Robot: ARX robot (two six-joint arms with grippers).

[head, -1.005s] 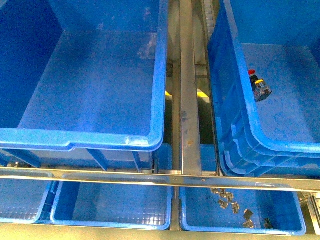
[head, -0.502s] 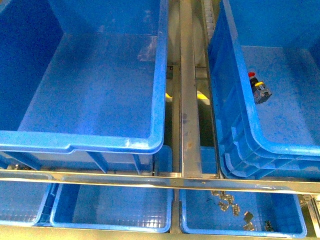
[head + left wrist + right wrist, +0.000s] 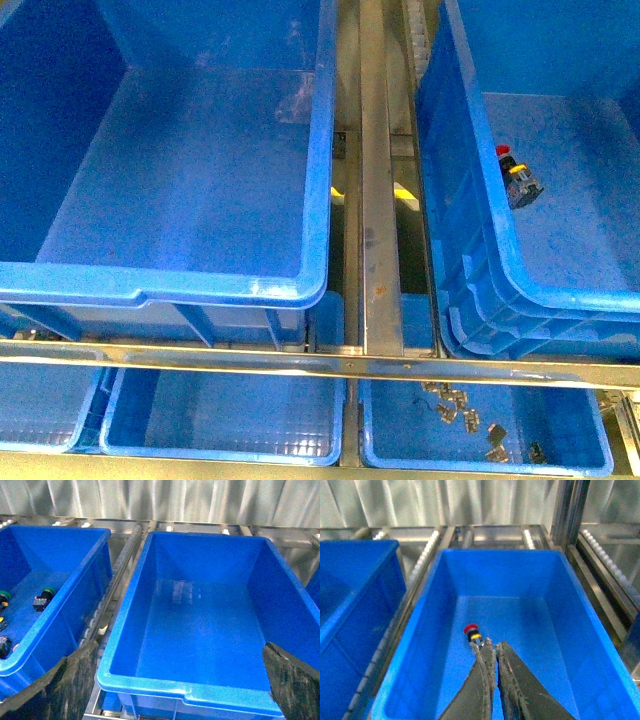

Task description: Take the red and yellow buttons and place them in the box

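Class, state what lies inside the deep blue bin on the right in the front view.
One red button lies on the box floor. The near wall hides the floor strip beneath it.

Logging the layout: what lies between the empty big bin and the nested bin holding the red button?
A grey metal rail runs between the empty bin and the nested bin, with narrow dark gaps either side, seen in the front view.

the red button (image 3: 513, 170) and box (image 3: 455, 200) sit slightly lower in front view.
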